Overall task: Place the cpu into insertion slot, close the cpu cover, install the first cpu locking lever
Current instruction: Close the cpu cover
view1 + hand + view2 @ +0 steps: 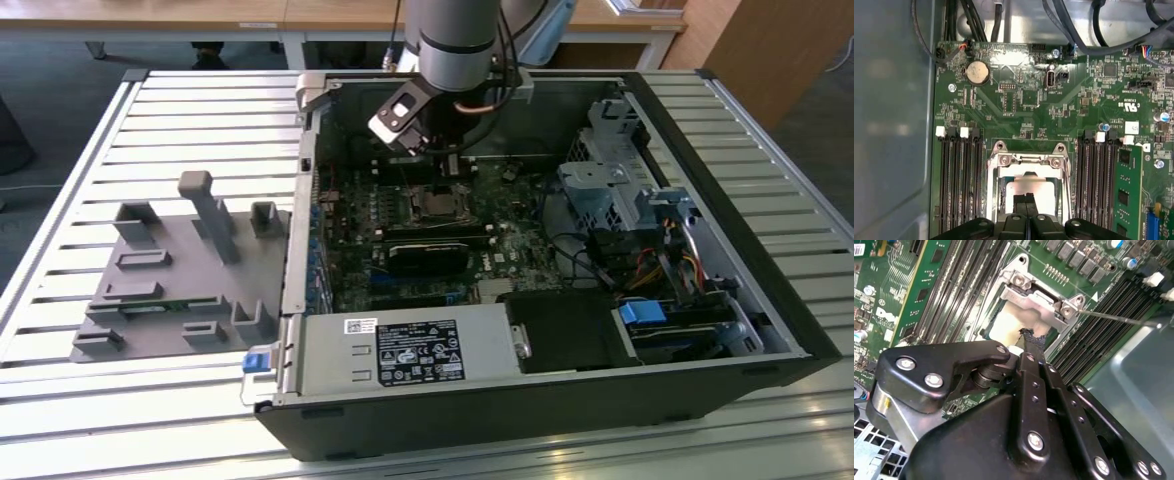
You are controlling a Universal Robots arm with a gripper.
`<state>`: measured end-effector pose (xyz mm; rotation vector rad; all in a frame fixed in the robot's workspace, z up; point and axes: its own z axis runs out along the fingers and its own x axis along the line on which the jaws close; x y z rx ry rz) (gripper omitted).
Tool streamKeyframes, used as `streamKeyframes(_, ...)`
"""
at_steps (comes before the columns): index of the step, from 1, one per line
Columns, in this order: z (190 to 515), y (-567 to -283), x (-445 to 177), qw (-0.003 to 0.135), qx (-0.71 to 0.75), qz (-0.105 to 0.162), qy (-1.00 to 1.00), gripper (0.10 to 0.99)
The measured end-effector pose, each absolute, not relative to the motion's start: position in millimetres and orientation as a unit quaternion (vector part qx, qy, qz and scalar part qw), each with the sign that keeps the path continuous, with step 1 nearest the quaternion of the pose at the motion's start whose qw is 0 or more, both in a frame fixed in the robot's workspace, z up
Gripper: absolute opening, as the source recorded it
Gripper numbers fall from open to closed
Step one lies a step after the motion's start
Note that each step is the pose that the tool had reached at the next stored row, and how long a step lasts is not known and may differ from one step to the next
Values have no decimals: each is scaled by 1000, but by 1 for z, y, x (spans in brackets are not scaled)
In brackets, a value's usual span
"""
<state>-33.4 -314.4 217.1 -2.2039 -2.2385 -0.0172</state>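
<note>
Closed pincer up front: the gripper (1026,199) has both fingers pressed together, nothing between them, tips down on the cpu (1043,189). The chip is seated in the insertion slot (1060,148), its silver top showing through the cpu cover (1029,161), which lies folded down around it. Just beyond, in the second wrist view, the thin locking lever (1119,317) juts out unlatched. Risk as I read it: with nothing clamping the cover it could spring up, or the tips could skid and scrape toward the memory slots (959,185).
</note>
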Motion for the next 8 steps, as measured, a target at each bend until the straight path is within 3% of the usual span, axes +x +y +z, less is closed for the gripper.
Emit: streamKeyframes(8,216,-314,-44,0,-701,-6,-713,106)
